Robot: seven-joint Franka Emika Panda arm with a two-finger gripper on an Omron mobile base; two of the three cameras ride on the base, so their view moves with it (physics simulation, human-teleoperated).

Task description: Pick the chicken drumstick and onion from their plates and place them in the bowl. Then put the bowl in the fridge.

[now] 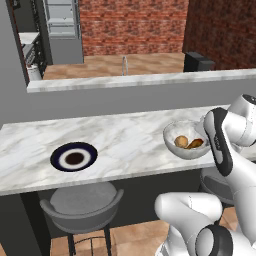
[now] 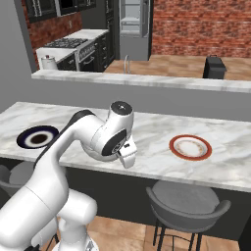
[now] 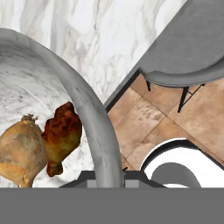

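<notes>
Here, bowl (image 1: 186, 140) w/ both foods already inside: onion (image 1: 181, 142) touching chicken drumstick (image 1: 195, 144), so the loading half looks done. Hand view: bowl wall (image 3: 94, 127) runs straight down btwn the finger tips at the bottom edge; gripper (image 3: 105, 175) is clamped tight on the rim, one finger inside, one outside – a rim pinch, prob. because the bowl is too wide to span. Bowl sits at the near counter (image 1: 125, 145) edge, by the arm. Navy-rimmed plate (image 1: 74, 157) and red-rimmed plate (image 2: 190, 147) both bare, well apart. Fridge (image 1: 61, 30) stands far off across the kitchen, so the base must likely drive there. Stool (image 1: 82, 205) under the counter.
</notes>
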